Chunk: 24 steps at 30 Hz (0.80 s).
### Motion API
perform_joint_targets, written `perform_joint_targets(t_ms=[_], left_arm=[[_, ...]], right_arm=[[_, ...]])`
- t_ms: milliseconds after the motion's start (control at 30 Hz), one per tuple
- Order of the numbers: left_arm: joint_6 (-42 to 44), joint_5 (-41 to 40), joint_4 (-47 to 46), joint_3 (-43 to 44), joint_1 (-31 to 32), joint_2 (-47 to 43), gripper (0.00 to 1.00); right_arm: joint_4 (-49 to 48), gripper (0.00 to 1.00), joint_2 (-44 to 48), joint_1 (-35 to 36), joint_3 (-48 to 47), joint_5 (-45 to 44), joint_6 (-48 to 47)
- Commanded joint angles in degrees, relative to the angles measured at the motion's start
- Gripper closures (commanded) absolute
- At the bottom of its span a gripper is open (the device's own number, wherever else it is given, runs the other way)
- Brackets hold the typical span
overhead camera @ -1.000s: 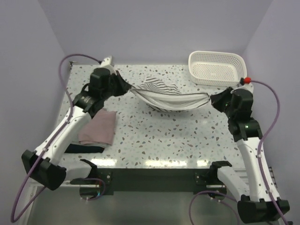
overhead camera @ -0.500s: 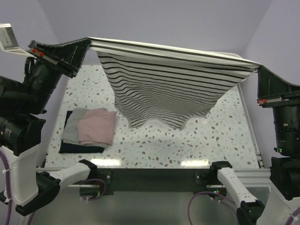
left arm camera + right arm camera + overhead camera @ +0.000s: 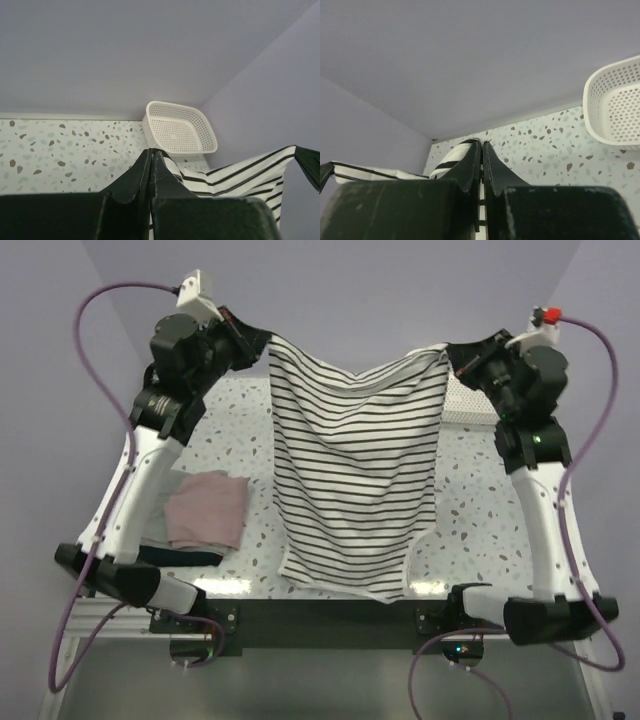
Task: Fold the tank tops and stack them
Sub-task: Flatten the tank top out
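The striped tank top (image 3: pixel 355 475), white with thin black stripes, hangs spread in the air between my two grippers, its lower edge near the table's front edge. My left gripper (image 3: pixel 263 343) is shut on its upper left corner; the cloth also shows in the left wrist view (image 3: pixel 240 172). My right gripper (image 3: pixel 452 351) is shut on its upper right corner; the cloth shows in the right wrist view (image 3: pixel 445 162). The folded pink tank top (image 3: pixel 208 510) lies on the grey one, over the dark navy tank top (image 3: pixel 180 557) at the table's left front.
A white lattice basket (image 3: pixel 180 127) stands at the table's far right corner, mostly hidden behind the hanging cloth and right arm in the top view; it also shows in the right wrist view (image 3: pixel 615 105). The speckled table (image 3: pixel 470 490) has purple walls on three sides.
Both grippers lifted the striped top from a bunched sling near the table, stretched it wide and high, then moved back so it now hangs long and narrower.
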<state>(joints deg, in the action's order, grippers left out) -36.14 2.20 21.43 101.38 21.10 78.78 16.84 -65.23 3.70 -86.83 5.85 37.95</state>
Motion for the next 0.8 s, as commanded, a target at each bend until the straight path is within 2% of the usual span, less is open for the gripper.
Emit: perform_joint_targets(t_ms=[0,67,100,167,200,267,367,400,467,500,567,767], left_arm=[[1.69,8.16,-10.87,6.15,-4.39,7.94,1.00],[1.51,10.45,-10.98,12.75,-6.06,14.69,1.00],[1.69,11.94,-10.36,21.05,-6.51,16.91,1.00],[1.95,13.70,-7.56,29.88,-7.21,23.13,1.00],[2.04,14.49,-6.59,37.58,-7.39,24.91,1.00],[1.60,15.55,-5.70,40.73,-8.09,26.33,1.00],[1.69,15.65,-9.03,31.81,-8.62,20.66,1.00],[2.30,15.21,-9.91,24.64,-8.71,18.71,1.00],[3.26,13.90,-11.58,17.74,-8.80,13.88,1.00],[3.36,13.71,-11.67,11.62,-8.80,12.37,1.00],[3.27,13.71,-11.85,5.43,-8.80,8.34,1.00],[-0.93,16.69,-15.97,-26.19,-8.71,-3.96,1.00]], right_arm=[[-10.76,1.00,-7.87,-0.19,-2.46,4.70,0.98],[-13.49,1.00,-13.39,-0.19,-7.18,5.84,1.85],[-13.85,1.00,-15.08,-0.19,-9.22,6.19,2.12],[-12.98,1.00,-19.82,-0.19,-16.33,6.63,2.65],[-12.28,1.00,-21.06,-0.19,-18.62,6.72,2.65],[-10.43,1.00,-23.44,-0.19,-23.45,6.63,2.56],[-9.19,1.00,-23.71,-0.19,-23.75,6.37,2.03],[-9.28,1.00,-22.58,-0.28,-22.43,6.28,2.04],[-10.25,1.00,-21.00,-0.19,-16.21,6.63,1.95],[-10.51,1.00,-19.16,-0.19,-13.48,6.98,2.03],[-10.95,1.00,-16.61,-0.28,-4.00,7.16,2.30],[-8.41,1.00,-3.43,-0.19,26.67,4.53,1.33]])
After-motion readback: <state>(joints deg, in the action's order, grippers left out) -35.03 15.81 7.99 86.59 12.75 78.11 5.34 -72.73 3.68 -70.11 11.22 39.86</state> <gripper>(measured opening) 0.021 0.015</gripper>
